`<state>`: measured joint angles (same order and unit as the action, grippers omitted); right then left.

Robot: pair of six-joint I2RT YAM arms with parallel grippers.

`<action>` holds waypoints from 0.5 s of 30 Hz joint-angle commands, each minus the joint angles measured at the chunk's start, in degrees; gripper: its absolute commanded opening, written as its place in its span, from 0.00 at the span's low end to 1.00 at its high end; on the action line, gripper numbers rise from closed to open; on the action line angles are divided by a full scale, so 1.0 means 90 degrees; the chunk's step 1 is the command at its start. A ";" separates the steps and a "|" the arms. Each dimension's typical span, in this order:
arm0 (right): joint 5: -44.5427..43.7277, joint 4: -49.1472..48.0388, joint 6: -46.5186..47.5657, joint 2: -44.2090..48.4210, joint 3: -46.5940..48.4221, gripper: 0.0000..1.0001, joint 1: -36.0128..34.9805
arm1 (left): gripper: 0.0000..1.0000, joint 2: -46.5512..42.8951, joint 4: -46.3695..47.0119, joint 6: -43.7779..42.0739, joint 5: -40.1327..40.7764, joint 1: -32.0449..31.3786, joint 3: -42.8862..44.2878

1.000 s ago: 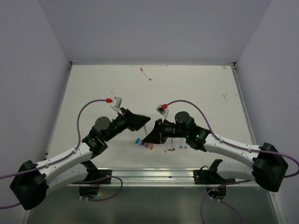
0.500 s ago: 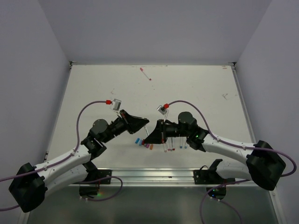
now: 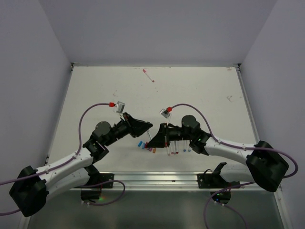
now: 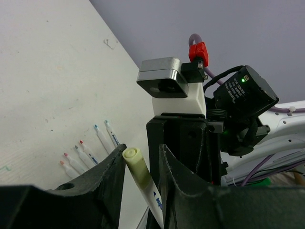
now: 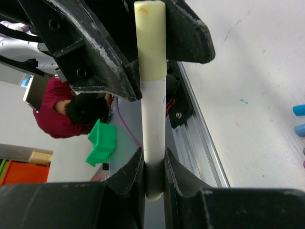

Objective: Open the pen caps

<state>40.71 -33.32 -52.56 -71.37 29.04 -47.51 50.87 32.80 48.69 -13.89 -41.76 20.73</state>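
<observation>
Compared with a second ago, the left gripper [image 4: 141, 151] has edged a little closer to the right gripper [image 5: 153, 164], and the right arm's elbow has pulled inward. The meeting point of the two sets of fingers has barely shifted. The loose caps [image 3: 141, 143] and the bare pens [image 4: 102, 138] lie where they did.

The right gripper is clamped tight on the white barrel of the pen [image 5: 153, 124], holding it above the table [image 3: 200, 90]. The pen's long axis runs across those fingers, roughly at right angles to the gripper. Its pale yellow cap [image 5: 150, 38] is at the far end, pointing into the left gripper's jaws.

From the left wrist camera the pen crosses the left jaws at a slant, cap end up and the barrel dropping away toward the right gripper. One left finger rests against the cap, and a dark slit shows beside the other, so I cannot tell whether those jaws are actually gripping it.

The loose caps sit on the table close beside the right gripper's fingertips. The bare pens lie in a row under its wrist. One stray pen [image 3: 148, 75] lies far ahead of both grippers.
</observation>
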 commanded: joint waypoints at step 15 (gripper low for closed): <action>0.0165 -0.0311 -0.0186 0.0059 -0.0209 0.00 0.0015 | 0.00 -0.0135 0.0125 -0.0010 -0.0244 0.0099 0.0187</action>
<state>41.47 -35.68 -52.71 -71.35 27.66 -47.48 50.37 31.77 50.39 -14.76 -41.50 20.75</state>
